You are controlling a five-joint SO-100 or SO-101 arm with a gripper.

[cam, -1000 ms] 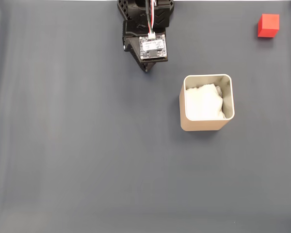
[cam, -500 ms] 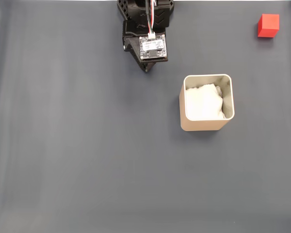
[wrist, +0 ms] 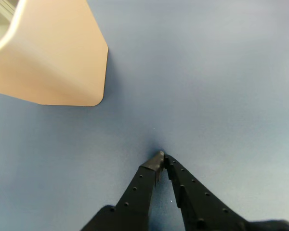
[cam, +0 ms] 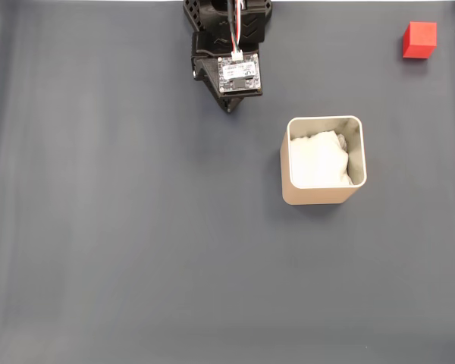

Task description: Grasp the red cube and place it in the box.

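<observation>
Well apart: red cube (cam: 419,39) from end effector (wrist: 161,159) (jaws together).

A smooth, matte, dark grey-blue worktop (cam: 121,250) runs to nearly every edge of the fixed view, with faint lighter vertical streaks down its left part. Along the very top edge lies a thin pale strip (cam: 83,1), perhaps where the surface ends, though too little of it shows to tell. The light is soft and even, the shadows are weak, and in the wrist view the same surface looks bluer.
</observation>
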